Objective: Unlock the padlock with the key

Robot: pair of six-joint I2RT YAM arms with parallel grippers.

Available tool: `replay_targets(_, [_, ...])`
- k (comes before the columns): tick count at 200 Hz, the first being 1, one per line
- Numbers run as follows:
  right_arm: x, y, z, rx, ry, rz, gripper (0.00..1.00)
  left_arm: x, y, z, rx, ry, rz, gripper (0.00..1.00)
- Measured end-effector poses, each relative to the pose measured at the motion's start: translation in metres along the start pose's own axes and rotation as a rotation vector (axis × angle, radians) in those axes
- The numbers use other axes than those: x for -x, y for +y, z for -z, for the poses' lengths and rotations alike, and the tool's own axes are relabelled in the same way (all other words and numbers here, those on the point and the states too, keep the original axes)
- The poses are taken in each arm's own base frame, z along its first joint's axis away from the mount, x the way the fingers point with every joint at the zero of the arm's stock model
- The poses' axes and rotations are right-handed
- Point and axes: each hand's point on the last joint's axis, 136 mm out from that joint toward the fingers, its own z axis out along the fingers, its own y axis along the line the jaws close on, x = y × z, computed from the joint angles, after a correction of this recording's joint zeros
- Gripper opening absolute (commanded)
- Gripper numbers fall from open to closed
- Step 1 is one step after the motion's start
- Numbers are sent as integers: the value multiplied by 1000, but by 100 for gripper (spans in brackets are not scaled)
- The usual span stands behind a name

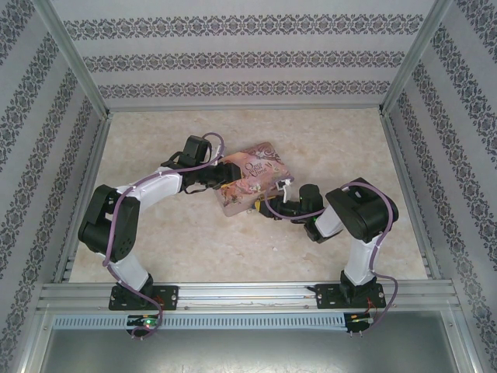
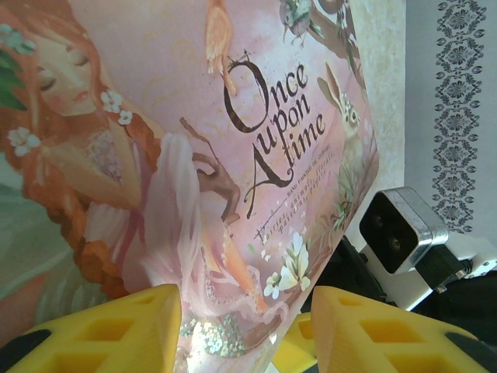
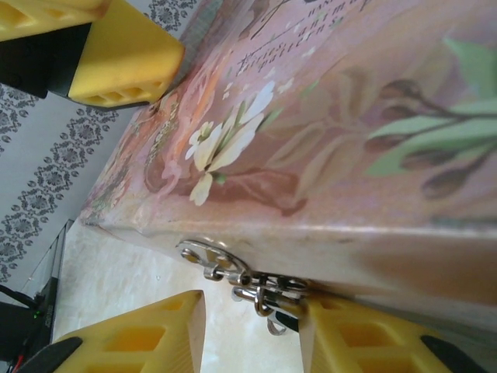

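The pink illustrated tin (image 1: 252, 175) lies mid-table. A metal hasp (image 3: 206, 256) sticks out from its side wall, with a bunch of small steel rings (image 3: 256, 289) hanging off it. A thin shiny sliver, probably the key (image 3: 284, 318), dangles from them. My right gripper (image 3: 250, 311) straddles this bunch with its jaws apart. One yellow finger (image 3: 342, 334) touches the metal, while the other stands clear. The padlock is hidden. My left gripper (image 2: 245, 311) is open over the tin's (image 2: 194, 140) left side, with the lid showing between its fingers.
The right gripper is at the tin's near edge, the left over the lid's left side. The right wrist camera (image 2: 400, 229) sits just beyond the tin's corner. Aluminium frame rails (image 1: 241, 291) border the marble tabletop (image 1: 194, 249). Patterned walls close in three sides.
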Motion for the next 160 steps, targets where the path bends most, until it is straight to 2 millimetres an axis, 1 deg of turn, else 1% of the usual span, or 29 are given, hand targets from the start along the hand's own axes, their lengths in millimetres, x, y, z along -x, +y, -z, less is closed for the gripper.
replay_targets(111, [-5, -5, 0, -35, -1, 10, 0, 4, 1, 0, 10, -13, -3, 48])
replay_targets(160, [-6, -5, 1, -49, -14, 6, 0, 4, 2, 0, 13, -14, -4, 48])
